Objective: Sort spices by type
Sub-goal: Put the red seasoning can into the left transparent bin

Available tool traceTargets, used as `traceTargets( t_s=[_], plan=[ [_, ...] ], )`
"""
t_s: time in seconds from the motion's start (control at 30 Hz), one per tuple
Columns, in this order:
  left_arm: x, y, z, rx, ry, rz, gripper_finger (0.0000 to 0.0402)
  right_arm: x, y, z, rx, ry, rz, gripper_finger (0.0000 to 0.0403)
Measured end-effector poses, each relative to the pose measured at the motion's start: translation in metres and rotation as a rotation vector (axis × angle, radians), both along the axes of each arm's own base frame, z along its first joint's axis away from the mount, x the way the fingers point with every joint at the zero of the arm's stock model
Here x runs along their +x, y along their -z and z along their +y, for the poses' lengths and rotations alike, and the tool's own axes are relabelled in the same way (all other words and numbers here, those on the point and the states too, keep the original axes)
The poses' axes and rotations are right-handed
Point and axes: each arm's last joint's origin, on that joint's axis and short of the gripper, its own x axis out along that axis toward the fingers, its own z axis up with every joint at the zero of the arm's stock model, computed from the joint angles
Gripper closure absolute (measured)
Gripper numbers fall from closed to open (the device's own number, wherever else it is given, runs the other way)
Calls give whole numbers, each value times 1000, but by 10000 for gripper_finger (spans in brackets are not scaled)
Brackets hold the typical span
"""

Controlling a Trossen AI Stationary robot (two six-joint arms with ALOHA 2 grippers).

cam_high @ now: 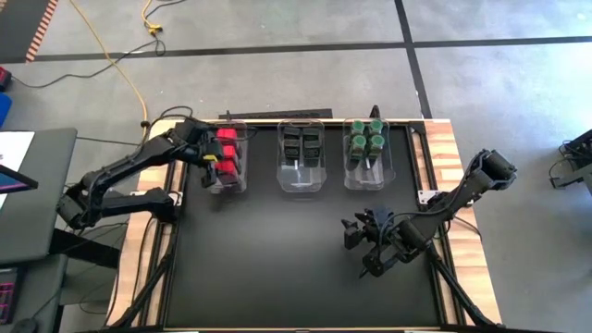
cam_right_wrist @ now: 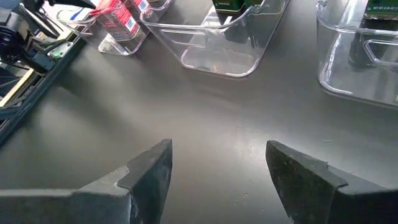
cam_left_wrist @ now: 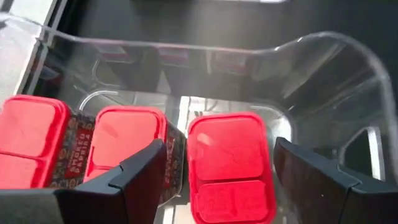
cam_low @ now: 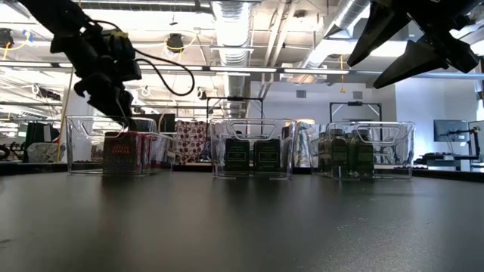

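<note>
Three clear bins stand in a row at the mat's far side. The left bin (cam_high: pixel 228 185) holds the red-topped blocky spices (cam_high: pixel 228 153), the middle bin (cam_high: pixel 302 180) the dark rectangular ones (cam_high: pixel 303 143), and the right bin (cam_high: pixel 368 176) the green-lidded jars (cam_high: pixel 366 137). My left gripper (cam_left_wrist: pixel 221 152) is open inside the left bin. Its fingers stand on either side of one upright red-topped container (cam_left_wrist: pixel 230 165), with two more (cam_left_wrist: pixel 127 140) beside it. My right gripper (cam_right_wrist: pixel 217 152) is open above the bare mat on the right, and holds nothing.
The black mat (cam_high: pixel 277 259) is bare in front of the bins. Wooden table edges (cam_high: pixel 453 176) border it left and right. In the low view the bins stand side by side, red (cam_low: pixel 121 155), dark (cam_low: pixel 249 156), green (cam_low: pixel 348 159). The left bin's clear wall (cam_left_wrist: pixel 323 68) curves close round my left gripper.
</note>
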Motion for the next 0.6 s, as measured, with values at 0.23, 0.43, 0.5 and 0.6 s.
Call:
traceTargets(
  t_s=[0.23,0.43,0.5,0.6],
  plan=[
    [1,-16,-1,-12,14,-7,119,0,0,0,-2,-1,1,117],
    [3,-22,-6,-25,65,25,119,0,0,0,-3,-2,2,117],
    [2,-21,-8,-28,82,52,119,0,0,0,-3,-2,2,117],
    [1,-17,-9,-23,73,92,119,0,0,0,-9,-8,8,117]
  ],
)
